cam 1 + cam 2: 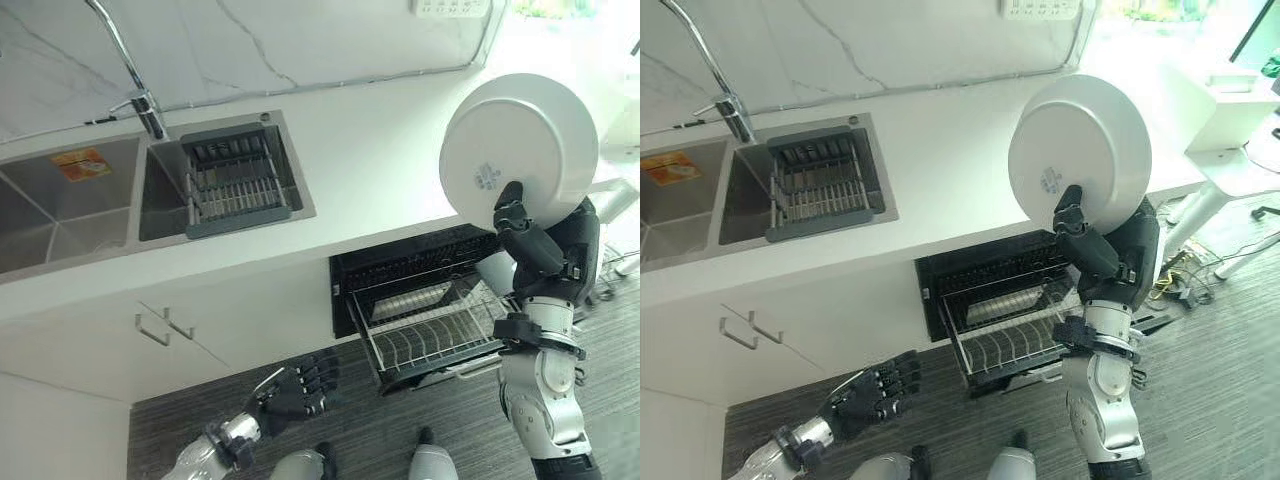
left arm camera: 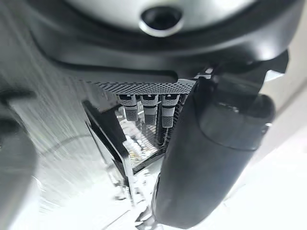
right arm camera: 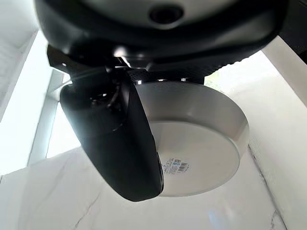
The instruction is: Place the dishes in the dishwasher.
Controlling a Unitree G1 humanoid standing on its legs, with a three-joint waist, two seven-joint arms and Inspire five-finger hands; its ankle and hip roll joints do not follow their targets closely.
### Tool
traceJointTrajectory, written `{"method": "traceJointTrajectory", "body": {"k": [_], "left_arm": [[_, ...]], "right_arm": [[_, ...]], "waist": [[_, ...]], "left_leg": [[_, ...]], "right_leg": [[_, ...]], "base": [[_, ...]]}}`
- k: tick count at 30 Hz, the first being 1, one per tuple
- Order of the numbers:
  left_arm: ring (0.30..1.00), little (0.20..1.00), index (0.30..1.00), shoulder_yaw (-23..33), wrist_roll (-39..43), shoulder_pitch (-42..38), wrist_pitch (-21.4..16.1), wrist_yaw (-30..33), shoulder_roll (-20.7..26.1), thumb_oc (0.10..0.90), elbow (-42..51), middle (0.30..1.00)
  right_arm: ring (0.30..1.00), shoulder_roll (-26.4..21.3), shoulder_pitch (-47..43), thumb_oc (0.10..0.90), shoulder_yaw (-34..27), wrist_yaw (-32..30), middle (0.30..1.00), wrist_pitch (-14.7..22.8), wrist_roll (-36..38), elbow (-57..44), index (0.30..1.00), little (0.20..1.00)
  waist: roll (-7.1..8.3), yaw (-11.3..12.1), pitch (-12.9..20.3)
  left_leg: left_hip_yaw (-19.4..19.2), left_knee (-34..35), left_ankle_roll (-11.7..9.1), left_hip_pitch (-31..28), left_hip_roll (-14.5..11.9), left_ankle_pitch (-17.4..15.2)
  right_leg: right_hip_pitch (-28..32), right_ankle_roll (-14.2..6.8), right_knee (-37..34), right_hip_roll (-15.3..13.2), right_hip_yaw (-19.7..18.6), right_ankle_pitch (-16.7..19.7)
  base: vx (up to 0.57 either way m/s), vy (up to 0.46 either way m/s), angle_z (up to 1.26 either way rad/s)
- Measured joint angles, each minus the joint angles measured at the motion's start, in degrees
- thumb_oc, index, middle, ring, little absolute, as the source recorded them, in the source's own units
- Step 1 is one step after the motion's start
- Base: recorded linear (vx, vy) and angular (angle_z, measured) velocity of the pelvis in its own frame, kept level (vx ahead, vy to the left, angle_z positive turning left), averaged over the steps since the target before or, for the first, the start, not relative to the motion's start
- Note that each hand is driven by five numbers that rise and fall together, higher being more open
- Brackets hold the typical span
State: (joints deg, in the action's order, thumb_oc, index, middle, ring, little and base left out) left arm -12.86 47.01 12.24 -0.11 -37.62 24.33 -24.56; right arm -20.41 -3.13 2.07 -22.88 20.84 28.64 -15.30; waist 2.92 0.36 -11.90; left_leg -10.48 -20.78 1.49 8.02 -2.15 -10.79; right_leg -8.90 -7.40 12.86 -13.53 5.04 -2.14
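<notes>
Left eye view: the right hand [image 1: 530,245] is raised above the open dishwasher and grips the rim of a large round white dish [image 1: 520,150], its underside turned toward the camera, the thumb lying across the lower edge. The dish is held upright in the air, clear of the white tabletop [image 1: 380,160] behind it. Below it the black pulled-out dishwasher drawer [image 1: 440,320] carries a wire rack of plate slots. The left hand [image 1: 300,390] hangs low over the dark grey wood-grain floor [image 1: 380,430], fingers spread open, holding nothing.

Right eye view: a stainless-steel double sink [image 1: 700,200] is set into the tabletop, with a dark drying rack [image 1: 820,185] sitting in its right basin and a chrome tap [image 1: 725,100] behind it. White cabinet doors [image 1: 790,320] with bar handles stand under the sink. The wall is white marble-patterned.

Left wrist view: the left hand [image 2: 211,158] shows its thumb and relaxed fingers, nothing between them; the dishwasher drawer appears past them.

Right wrist view: the right hand [image 3: 120,143] has its thumb pressed on the dish's base [image 3: 196,148], clamping the rim.
</notes>
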Motion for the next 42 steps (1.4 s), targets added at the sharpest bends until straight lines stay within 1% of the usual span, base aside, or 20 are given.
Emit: {"method": "traceJointTrajectory", "body": {"k": [2,4,6,7,9,11,12,13,15,16,18,20,22,24,25,30,33,36,38,42], "left_arm": [[0.9,0.9,0.9,0.34,-0.17,0.9,0.28,-0.15,-2.98,0.8,-5.41,0.9],[0.9,0.9,0.9,-0.4,-0.28,3.94,1.19,-0.22,-4.75,0.8,-6.21,0.9],[0.9,0.9,0.9,3.8,-0.05,4.52,0.86,-0.28,-9.04,0.8,-8.22,0.9],[0.9,0.9,0.9,5.05,-0.17,4.46,-0.23,0.13,-10.25,0.8,-10.08,0.9],[0.9,0.9,0.9,5.64,-0.37,4.38,-2.18,0.81,-10.57,0.8,-12.47,0.9],[0.9,0.9,0.9,7.72,-1.11,4.05,-4.22,0.9,-13.03,0.8,-15.61,0.9],[0.9,0.9,0.9,8.53,-1.49,3.68,-4.36,1.14,-13.94,0.8,-16.75,0.9],[0.9,0.9,0.9,8.82,-2.31,3.42,-5.09,1.16,-14.49,0.8,-17.82,0.9],[0.9,0.9,0.9,9.25,-2.35,3.0,-5.22,1.21,-14.88,0.8,-18.74,0.9],[0.9,0.9,0.9,9.64,-2.36,2.78,-5.17,1.17,-15.03,0.8,-19.23,0.9],[0.9,0.9,0.9,12.9,-2.07,2.07,-4.83,1.53,-16.79,0.8,-21.08,0.9],[0.9,0.9,0.9,17.0,0.15,2.08,-4.8,3.36,-18.42,0.8,-22.38,0.9],[0.9,0.9,0.9,19.06,0.16,2.49,-4.8,4.65,-17.76,0.8,-23.21,0.9],[0.9,0.9,0.9,19.27,0.06,2.62,-4.76,4.97,-16.04,0.8,-24.77,0.9],[0.9,0.9,0.9,19.38,0.07,2.72,-4.74,5.04,-15.49,0.8,-24.98,0.9],[0.9,0.9,0.9,20.49,0.63,3.11,-3.89,5.8,-14.04,0.8,-27.22,0.9],[0.9,0.9,0.9,21.78,2.09,3.33,-3.42,5.83,-14.0,0.8,-28.3,0.9],[0.9,0.9,0.9,22.17,2.13,3.37,-2.63,5.87,-13.61,0.8,-28.65,0.9],[0.9,0.9,0.9,22.14,2.12,3.35,-2.29,5.93,-13.57,0.8,-29.46,0.9],[0.9,0.9,0.9,22.17,2.13,3.65,-1.81,6.07,-12.79,0.8,-29.93,0.9]], "right_arm": [[0.3,-3.97,-0.21,0.4,-0.97,-0.61,0.3,-0.16,-2.56,0.03,0.3,0.3],[0.3,-7.09,-0.1,0.4,-3.2,-0.73,0.3,-0.14,-4.79,-0.16,0.3,0.3],[0.3,-11.22,0.65,0.4,-6.46,-1.0,0.3,-0.14,-7.17,-0.25,0.3,0.3],[0.3,-11.9,0.81,0.4,-8.3,-1.12,0.3,-0.13,-8.5,-0.25,0.3,0.3],[0.3,-11.87,1.29,0.4,-9.85,-1.28,0.3,-0.37,-8.8,-0.21,0.3,0.3],[0.3,-11.91,3.57,0.4,-11.02,-1.24,0.3,-0.58,-12.9,-0.19,0.3,0.3],[0.3,-11.91,4.87,0.4,-11.01,-1.15,0.3,-1.26,-15.02,-0.08,0.3,0.3],[0.3,-11.96,6.34,0.4,-11.01,-1.08,0.3,-1.29,-17.32,0.26,0.3,0.3],[0.3,-11.96,8.39,0.4,-10.77,-0.5,0.3,-1.36,-20.95,0.32,0.3,0.3],[0.3,-11.96,8.73,0.4,-10.77,-0.33,0.3,-1.36,-22.09,0.33,0.3,0.3],[0.3,-12.49,10.03,0.4,-10.77,0.66,0.3,-1.34,-28.83,0.35,0.3,0.3],[0.3,-14.32,11.25,0.4,-10.76,1.38,0.3,-0.97,-35.61,0.38,0.3,0.3],[0.3,-15.87,12.09,0.4,-10.28,1.78,0.3,-0.57,-42.13,0.61,0.3,0.3],[0.3,-18.8,12.04,0.4,-9.3,1.78,0.3,1.77,-49.06,2.6,0.3,0.3],[0.3,-19.2,12.09,0.4,-9.06,1.79,0.3,2.3,-51.15,3.28,0.3,0.3],[0.3,-20.61,12.34,0.4,-6.42,1.76,0.3,5.02,-58.58,9.67,0.3,0.3],[0.3,-21.74,12.68,0.4,-5.07,1.6,0.3,6.0,-65.84,11.18,0.3,0.3],[0.3,-24.77,14.2,0.4,-4.97,1.46,0.3,7.9,-68.56,12.33,0.3,0.3],[0.3,-25.1,14.06,0.4,-4.65,1.08,0.3,8.69,-69.15,15.49,0.3,0.3],[0.3,-25.7,13.97,0.4,-1.91,1.03,0.3,8.67,-69.2,19.25,0.3,0.3]], "waist": [[-0.63,-0.1,0.42],[-0.84,-0.47,0.6],[-1.23,-0.51,0.73],[-1.67,-0.76,0.88],[-2.7,-1.42,0.98],[-4.22,-1.94,1.24],[-4.83,-1.94,1.31],[-5.25,-2.06,1.56],[-5.44,-2.01,1.68],[-5.44,-2.0,1.68],[-5.31,-1.96,1.65],[-5.24,-1.76,1.64],[-4.89,-1.53,1.65],[-4.23,-0.91,1.94],[-3.77,-0.17,2.23],[-1.24,0.16,4.13],[-0.94,0.84,4.53],[-0.96,1.47,4.58],[-0.88,1.55,4.64],[-0.83,1.6,4.65]], "left_leg": [[0.79,-0.54,-2.13,0.25,-3.33,-0.58],[1.38,0.55,-3.84,0.6,-6.37,0.73],[1.08,2.98,-5.26,0.65,-7.96,2.49],[1.11,4.27,-5.56,0.46,-8.6,3.65],[1.17,6.51,-6.38,-0.55,-9.15,5.05],[1.12,8.31,-7.14,-1.68,-9.46,5.87],[0.97,8.78,-7.26,-2.17,-9.51,5.95],[0.83,9.19,-7.44,-2.39,-9.49,6.06],[0.64,9.26,-7.42,-2.6,-9.41,6.04],[0.62,9.32,-7.4,-2.67,-9.39,6.03],[0.5,9.86,-7.39,-3.25,-8.95,6.03],[0.51,9.97,-7.29,-3.22,-8.44,5.97],[1.18,9.91,-7.09,-3.18,-7.84,5.89],[1.34,9.7,-6.84,-3.14,-7.31,5.78],[1.33,9.59,-6.71,-3.05,-7.13,5.71],[2.91,8.06,-5.79,-1.79,-5.82,5.02],[2.98,6.45,-5.49,-0.88,-5.51,4.01],[3.81,5.53,-4.99,-0.09,-4.97,3.45],[4.22,5.06,-4.79,-0.01,-4.63,3.21],[4.52,4.63,-4.6,-0.02,-4.51,2.88]], "right_leg": [[0.39,0.76,-0.92,3.09,1.17,0.36],[-0.42,2.68,-0.55,5.9,2.37,-0.15],[-1.73,4.54,-0.27,7.27,3.37,-0.26],[-2.51,5.26,0.33,8.0,3.59,-0.39],[-2.71,6.47,1.05,8.89,4.02,-0.81],[-2.66,6.68,1.41,9.23,4.1,-1.48],[-2.65,6.39,1.6,9.34,3.92,-1.79],[-2.65,6.42,1.76,9.29,3.93,-1.99],[-2.64,6.39,1.94,9.16,3.9,-2.12],[-2.6,6.35,1.99,9.13,3.91,-2.16],[-2.44,6.19,2.26,8.68,4.03,-2.27],[-2.3,5.99,2.37,8.13,4.21,-2.3],[-1.83,5.73,2.39,7.43,4.84,-2.5],[-1.46,5.31,2.35,6.76,5.13,-2.52],[-1.46,5.17,2.3,6.6,5.11,-2.4],[-0.53,4.59,1.73,4.99,6.67,-2.33],[-0.31,4.09,1.16,4.61,6.78,-1.98],[0.35,3.89,1.03,4.03,7.35,-1.9],[0.75,3.72,0.84,3.66,8.05,-1.82],[1.38,3.51,0.35,3.55,8.21,-1.74]], "base": [[0.02,-0.273,-0.01],[-0.04,-0.208,-0.08],[-0.05,-0.123,-0.05],[-0.05,-0.087,-0.05],[-0.03,-0.049,0.0],[0.0,0.001,-0.04],[0.01,0.008,-0.05],[0.01,0.019,-0.06],[0.0,0.0,0.0],[0.0,0.0,0.0],[0.0,0.0,0.0],[0.0,0.018,0.09],[0.01,0.027,0.21],[-0.02,0.037,0.15],[-0.02,0.038,0.06],[-0.01,0.02,0.2],[0.0,0.005,0.02],[0.01,0.012,0.15],[0.01,0.01,0.15],[0.0,0.006,0.04]]}}
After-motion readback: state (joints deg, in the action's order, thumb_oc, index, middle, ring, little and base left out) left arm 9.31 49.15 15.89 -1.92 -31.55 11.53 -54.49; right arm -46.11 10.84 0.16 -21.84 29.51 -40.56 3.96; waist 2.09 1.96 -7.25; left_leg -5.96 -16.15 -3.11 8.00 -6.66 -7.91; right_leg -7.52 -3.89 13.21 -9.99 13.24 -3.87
